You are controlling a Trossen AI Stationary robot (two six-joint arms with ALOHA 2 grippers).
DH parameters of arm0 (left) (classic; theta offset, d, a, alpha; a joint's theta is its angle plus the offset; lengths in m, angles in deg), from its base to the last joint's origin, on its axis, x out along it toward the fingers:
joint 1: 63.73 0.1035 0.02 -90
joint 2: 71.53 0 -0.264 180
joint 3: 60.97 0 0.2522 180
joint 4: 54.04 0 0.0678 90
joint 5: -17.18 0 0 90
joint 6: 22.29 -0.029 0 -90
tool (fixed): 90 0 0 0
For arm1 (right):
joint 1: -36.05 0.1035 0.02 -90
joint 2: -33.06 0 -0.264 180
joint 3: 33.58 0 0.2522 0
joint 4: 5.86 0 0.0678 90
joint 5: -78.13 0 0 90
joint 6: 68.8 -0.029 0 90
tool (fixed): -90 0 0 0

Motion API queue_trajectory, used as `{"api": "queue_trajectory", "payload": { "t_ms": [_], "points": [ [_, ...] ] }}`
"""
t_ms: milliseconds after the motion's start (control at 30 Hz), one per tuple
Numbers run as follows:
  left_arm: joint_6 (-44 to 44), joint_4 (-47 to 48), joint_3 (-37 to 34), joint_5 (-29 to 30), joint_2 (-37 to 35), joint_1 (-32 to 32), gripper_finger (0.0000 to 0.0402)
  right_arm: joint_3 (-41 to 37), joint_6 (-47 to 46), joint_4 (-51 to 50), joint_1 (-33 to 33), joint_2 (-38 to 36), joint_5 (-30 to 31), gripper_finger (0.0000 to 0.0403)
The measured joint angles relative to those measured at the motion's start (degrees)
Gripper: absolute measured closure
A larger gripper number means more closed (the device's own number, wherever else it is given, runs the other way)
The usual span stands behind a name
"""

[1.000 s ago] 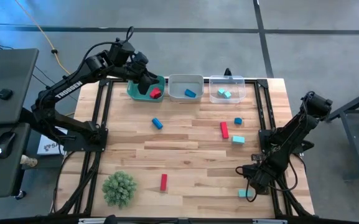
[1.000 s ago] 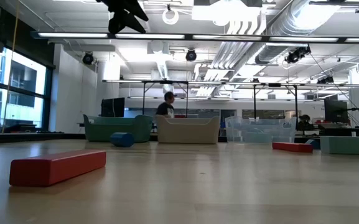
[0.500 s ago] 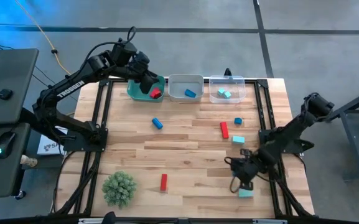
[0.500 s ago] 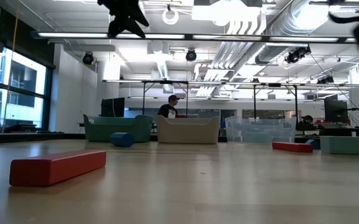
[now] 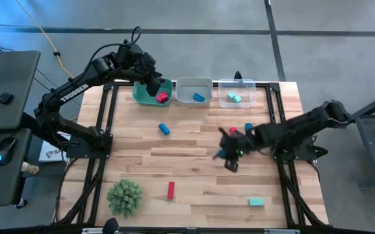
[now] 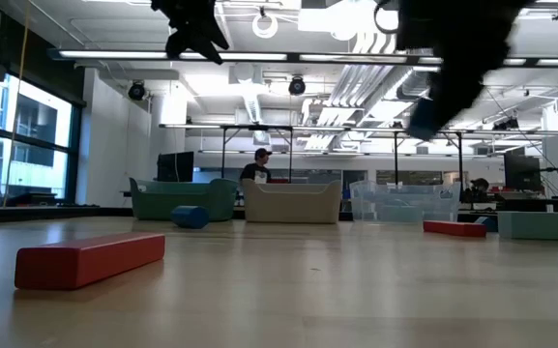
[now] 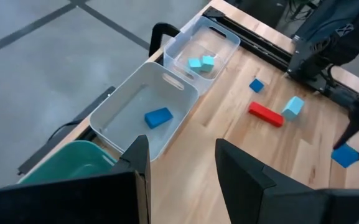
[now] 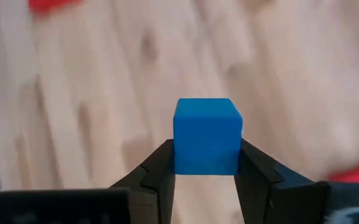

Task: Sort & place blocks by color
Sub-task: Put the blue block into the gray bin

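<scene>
The right claw (image 8: 206, 163) pinches a smooth, square-edged blue cube (image 8: 206, 134) above the wood-plank table (image 5: 193, 162), short of the clear bin (image 5: 237, 93). The left claw (image 7: 182, 163), fingers spread and empty, hangs over the green bin (image 5: 149, 97) two bins away.

My right claw (image 8: 205, 167) is clamped shut, arm stretched low toward centre. My left claw (image 7: 180, 163) hangs part-open at the far left.

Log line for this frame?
right gripper: shut on blue cube, above table | left gripper: open, empty, over green bin | grey bin: one blue block
</scene>
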Motion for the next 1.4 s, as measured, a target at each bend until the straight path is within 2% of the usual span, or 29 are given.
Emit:
{"api": "queue_trajectory", "payload": {
  "t_ms": [233,567,1067,1267,1400],
  "points": [
    [-2.5,0.0,0.0,0.0,0.0,0.0,0.0298,6.7,8.2,3.2,-13.1,0.0,1.0,0.0297],
    [-4.9,0.0,0.0,0.0,0.0,0.0,0.0298,10.0,14.9,17.0,-26.5,0.0,3.4,0.0297],
    [-5.2,0.0,0.0,0.0,-0.1,-0.1,0.0298,10.0,27.4,41.1,-36.4,0.0,9.1,0.0297],
    [-4.4,0.0,0.0,-0.1,-0.1,-0.1,0.0298,10.1,30.4,42.7,-40.1,0.0,7.5,0.0297],
    [-3.5,0.0,0.0,-0.1,-0.1,-0.1,0.0298,13.9,33.2,40.6,-42.0,2.0,4.9,0.0297]
  ]
}}
